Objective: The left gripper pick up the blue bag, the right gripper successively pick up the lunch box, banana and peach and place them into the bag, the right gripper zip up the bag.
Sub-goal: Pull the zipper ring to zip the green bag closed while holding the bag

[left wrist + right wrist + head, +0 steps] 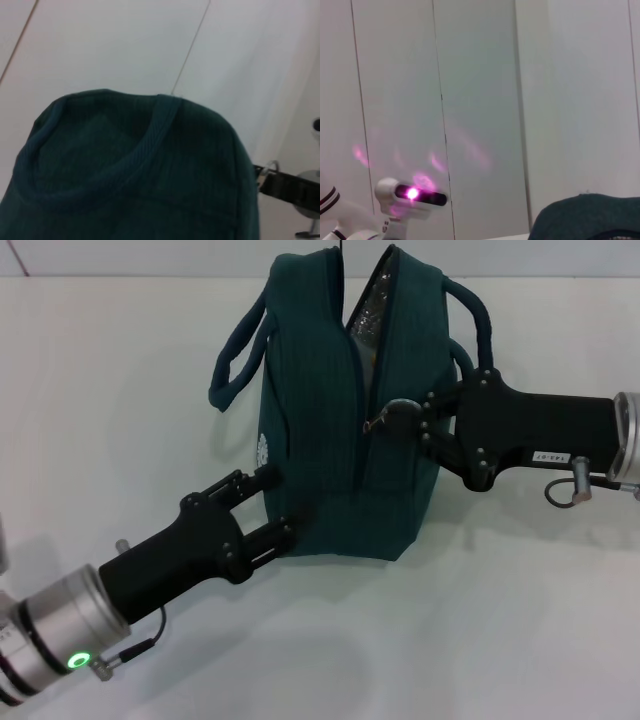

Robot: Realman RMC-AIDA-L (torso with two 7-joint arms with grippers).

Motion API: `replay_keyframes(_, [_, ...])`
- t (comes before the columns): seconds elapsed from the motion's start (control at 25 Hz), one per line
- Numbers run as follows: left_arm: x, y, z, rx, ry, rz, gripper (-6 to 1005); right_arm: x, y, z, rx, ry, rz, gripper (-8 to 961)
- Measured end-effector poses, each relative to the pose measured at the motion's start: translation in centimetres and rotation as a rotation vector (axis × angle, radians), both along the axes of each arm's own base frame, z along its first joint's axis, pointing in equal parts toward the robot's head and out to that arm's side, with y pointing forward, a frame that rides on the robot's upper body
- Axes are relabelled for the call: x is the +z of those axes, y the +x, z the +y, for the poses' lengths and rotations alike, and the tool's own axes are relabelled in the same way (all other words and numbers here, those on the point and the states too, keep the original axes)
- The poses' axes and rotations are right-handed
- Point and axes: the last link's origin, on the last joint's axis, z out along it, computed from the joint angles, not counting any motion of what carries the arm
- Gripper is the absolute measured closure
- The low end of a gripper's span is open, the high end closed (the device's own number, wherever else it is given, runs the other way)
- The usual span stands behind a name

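The blue bag (330,440) stands upright on the white table (120,390). Its zip is open at the top, where silver lining (370,310) shows, and closed lower down. My left gripper (277,505) is open beside the bag's lower near side, not gripping it. My right gripper (395,420) is at the zip line, shut on the zipper pull (374,424). The bag fills the left wrist view (125,175) and its edge shows in the right wrist view (590,217). Lunch box, banana and peach are not visible.
The bag's two handles (235,350) hang out to either side. My right arm (295,190) shows behind the bag in the left wrist view. My left arm's wrist camera with a pink light and wall panels show in the right wrist view.
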Motion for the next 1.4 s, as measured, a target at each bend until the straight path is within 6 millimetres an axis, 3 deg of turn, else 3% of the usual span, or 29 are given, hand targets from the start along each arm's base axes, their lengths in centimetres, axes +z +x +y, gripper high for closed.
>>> replay_keyframes(0.52, [-1.5, 1.0, 2.1, 0.011, -0.013, 0.046, 138, 0.0, -0.1, 0.0, -0.004, 0.0, 0.009, 939])
replay_keyframes(0.72, [-1.7, 1.4, 2.4, -0.022, -0.012, 0.072, 172, 0.0, -0.1, 0.1, -0.008, 0.004, 0.01, 939])
replay_keyframes(0.84, [-1.8, 1.4, 2.3, -0.041, 0.005, 0.089, 397, 0.0, 0.0, 0.1, -0.012, 0.007, 0.011, 939])
replay_keyframes(1.28, [-2.2, 1.3, 1.9, -0.062, 0.031, 0.12, 638, 0.8, -0.4, 0.5, -0.036, 0.046, 0.075, 939])
replay_keyframes(1.4, [-2.5, 1.2, 1.7, -0.056, 0.028, 0.129, 762, 1.2, -0.6, 0.7, -0.055, 0.06, 0.119, 939])
